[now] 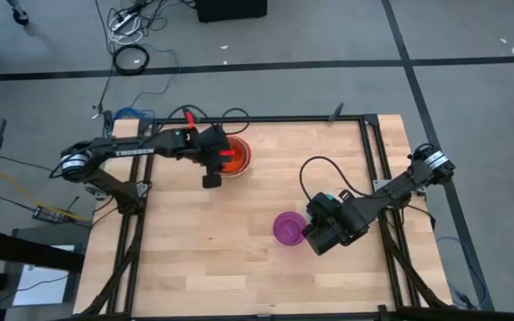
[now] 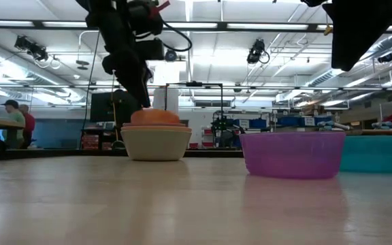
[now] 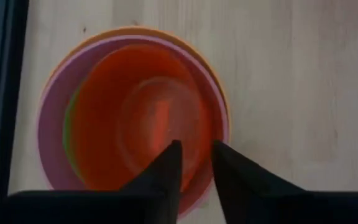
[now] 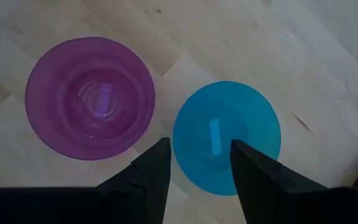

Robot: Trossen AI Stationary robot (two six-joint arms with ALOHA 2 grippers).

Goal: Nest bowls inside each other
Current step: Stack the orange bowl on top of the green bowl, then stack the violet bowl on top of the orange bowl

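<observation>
A stack of nested bowls (image 1: 237, 156) stands at the table's far left. The red-orange bowl (image 3: 135, 124) is innermost, inside a green sliver (image 3: 69, 127), the pink bowl (image 3: 48, 137) and the orange bowl (image 3: 224, 99). A cream bowl (image 2: 156, 143) is outermost. My left gripper (image 3: 196, 152) hangs open over the stack's near side. The purple bowl (image 4: 91, 96) and the blue bowl (image 4: 227, 137) rest side by side on their bases at the right. My right gripper (image 4: 197, 158) hangs open well above the blue bowl's edge. My left gripper's fingers (image 3: 174, 165) point down on either side of the red-orange bowl's wall (image 3: 197, 134), at the stack's near side. I cannot tell whether they touch it. The bowl sits inside the stack.
Black frame rails (image 1: 365, 169) run along the table's far and right edges. Bare wood (image 1: 194, 259) lies at the near left. The purple bowl (image 1: 286, 226) sits just left of my right gripper (image 1: 318, 234). People (image 2: 15, 116) show in the room beyond.
</observation>
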